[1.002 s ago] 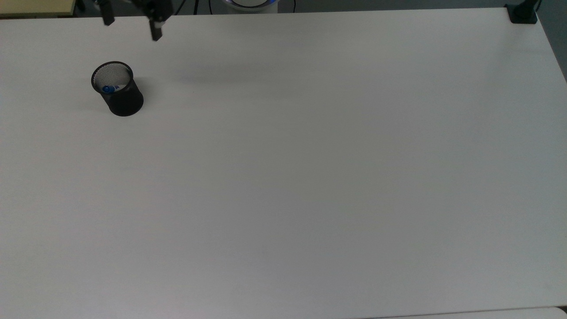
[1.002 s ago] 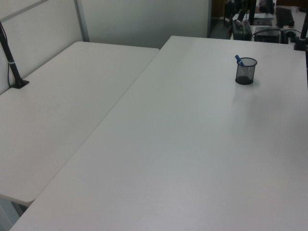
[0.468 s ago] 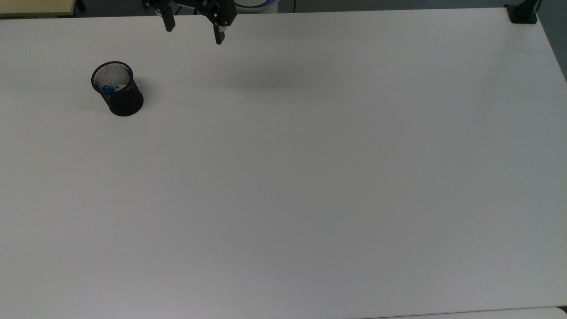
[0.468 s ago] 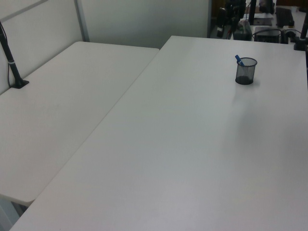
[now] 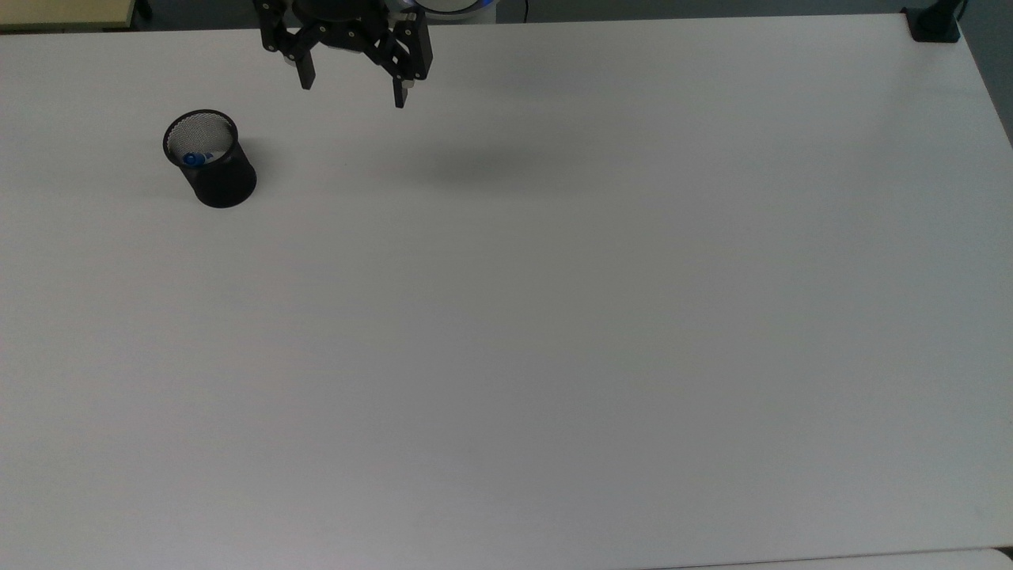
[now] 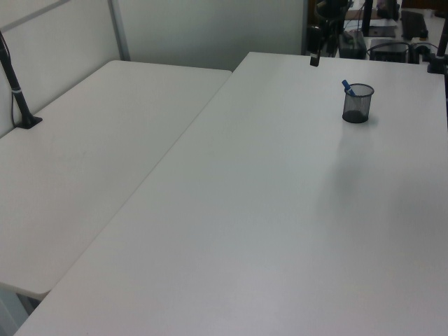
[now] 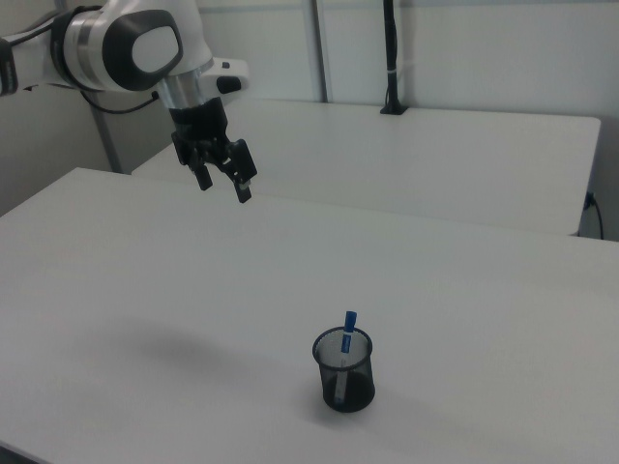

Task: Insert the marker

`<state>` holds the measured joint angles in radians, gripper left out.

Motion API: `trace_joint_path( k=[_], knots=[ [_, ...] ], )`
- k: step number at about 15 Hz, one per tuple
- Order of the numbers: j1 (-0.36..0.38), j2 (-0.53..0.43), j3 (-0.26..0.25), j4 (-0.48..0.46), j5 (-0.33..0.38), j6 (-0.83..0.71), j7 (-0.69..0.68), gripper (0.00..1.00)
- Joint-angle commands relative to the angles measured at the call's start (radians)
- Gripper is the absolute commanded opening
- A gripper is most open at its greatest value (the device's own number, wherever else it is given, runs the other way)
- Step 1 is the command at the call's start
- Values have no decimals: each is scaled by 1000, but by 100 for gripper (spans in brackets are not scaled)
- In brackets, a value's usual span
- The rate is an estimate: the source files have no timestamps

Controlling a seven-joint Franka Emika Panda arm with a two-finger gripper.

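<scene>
Gripper [image 5: 352,93] shifted further over surface [image 5: 554,317], jaws spread, empty. One marker [image 7: 346,333] seen in one mesh cup [image 7: 343,372].

The marker [image 7: 346,333] stands inside the mesh cup [image 7: 343,372], leaning on its rim, and the cup sits on the table [image 5: 554,317] near the top view's left edge. The hand [image 5: 352,91] hangs above the table to the cup's right in the top view, well apart

Overhead and two oblique views share the table [image 5: 554,317].
</scene>
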<state>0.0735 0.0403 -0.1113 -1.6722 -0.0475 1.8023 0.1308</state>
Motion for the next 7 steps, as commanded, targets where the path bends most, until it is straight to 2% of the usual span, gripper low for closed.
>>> trace_joint_path(
  k=[1,7],
  knots=[
    [12,7,-19,51,-9,-67,-80,100],
    [11,0,-19,51,-5,-64,-73,100]
  ],
)
